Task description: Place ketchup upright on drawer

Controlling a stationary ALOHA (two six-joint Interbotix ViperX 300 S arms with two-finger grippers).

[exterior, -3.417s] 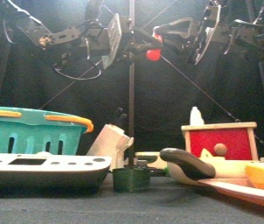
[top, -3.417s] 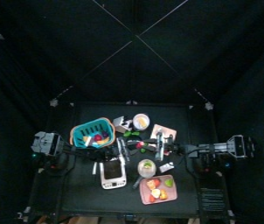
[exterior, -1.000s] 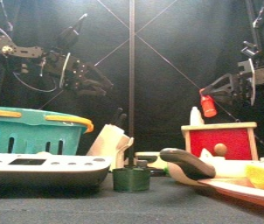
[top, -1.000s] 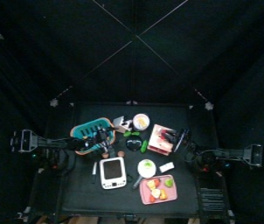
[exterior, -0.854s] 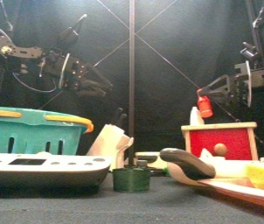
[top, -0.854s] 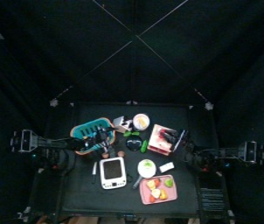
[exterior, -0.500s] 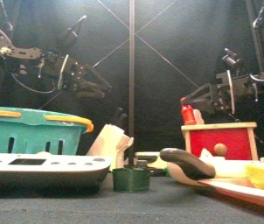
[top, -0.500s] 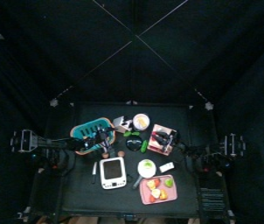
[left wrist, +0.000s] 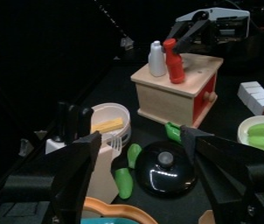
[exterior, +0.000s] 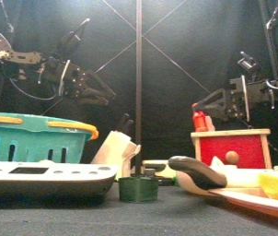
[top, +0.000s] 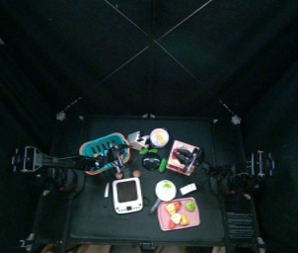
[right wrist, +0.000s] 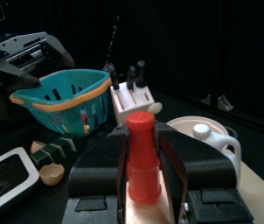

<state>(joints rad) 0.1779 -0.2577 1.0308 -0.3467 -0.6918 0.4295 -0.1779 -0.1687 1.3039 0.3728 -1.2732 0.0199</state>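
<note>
From above, too small to read much beyond drawer [top: 183, 155] right of basket [top: 105, 150]; from the front, ketchup [exterior: 202, 121] upright, seemingly on drawer; from left wrist, left gripper [left wrist: 141, 149] spread wide, empty, ketchup beside white bottle [left wrist: 156, 59]; from right wrist, right gripper [right wrist: 142, 174] clamped on ketchup

My top cam stares down at a slant from far up; front cam sits low, close; both wrist cams catch the wooden drawer [left wrist: 179, 91].
</note>
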